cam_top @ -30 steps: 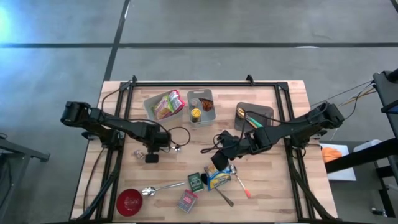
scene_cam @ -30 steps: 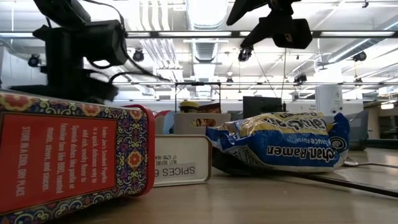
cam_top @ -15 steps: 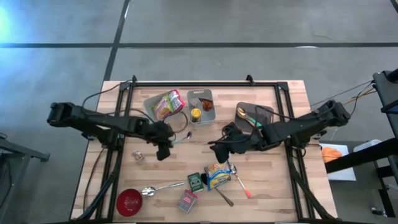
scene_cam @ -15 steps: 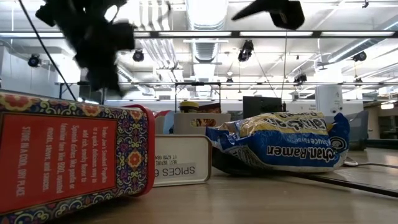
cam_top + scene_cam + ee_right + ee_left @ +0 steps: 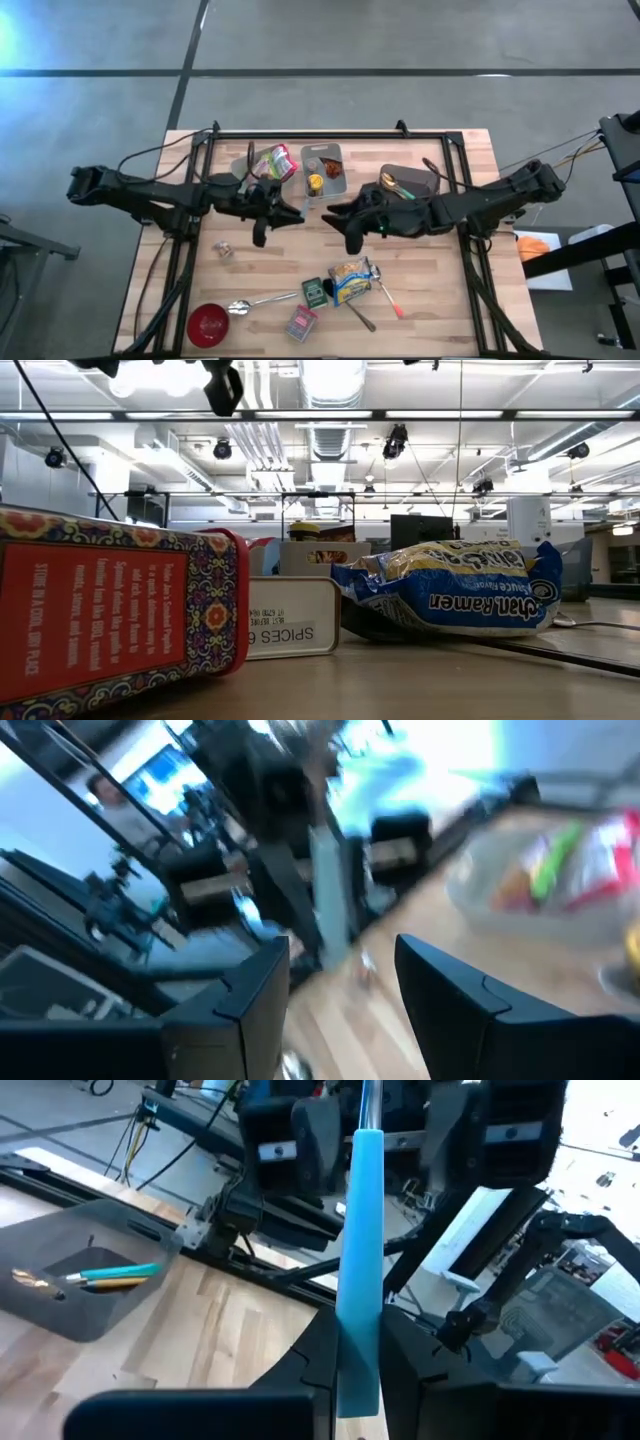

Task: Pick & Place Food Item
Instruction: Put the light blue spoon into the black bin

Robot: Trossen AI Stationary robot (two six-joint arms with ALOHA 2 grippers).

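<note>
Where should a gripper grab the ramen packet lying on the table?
Probably from above, pinching the puffed middle of the ramen packet. It lies flat on the table, so its edges are hard to get under, and a tin sits close against one side.

Right tool (image 5: pixel 340 980) with 2 dark fingers (image 5: pixel 250 990) apart, grey bin (image 5: pixel 560 910) holding colourful packet (image 5: pixel 560 870), wooden table (image 5: pixel 400 1020)

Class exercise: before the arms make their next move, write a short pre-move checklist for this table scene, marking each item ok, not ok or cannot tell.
1. Left gripper shut on the blue-handled utensil: ok.
2. Right gripper holds nothing: ok, fingers apart with nothing between them.
3. Both grippers lifted off the table: ok.
4. Grey tray with utensils has room for another: cannot tell.
5. Ramen packet lies clear of both arms: ok.
6. Which food item comes next: cannot tell.
</note>
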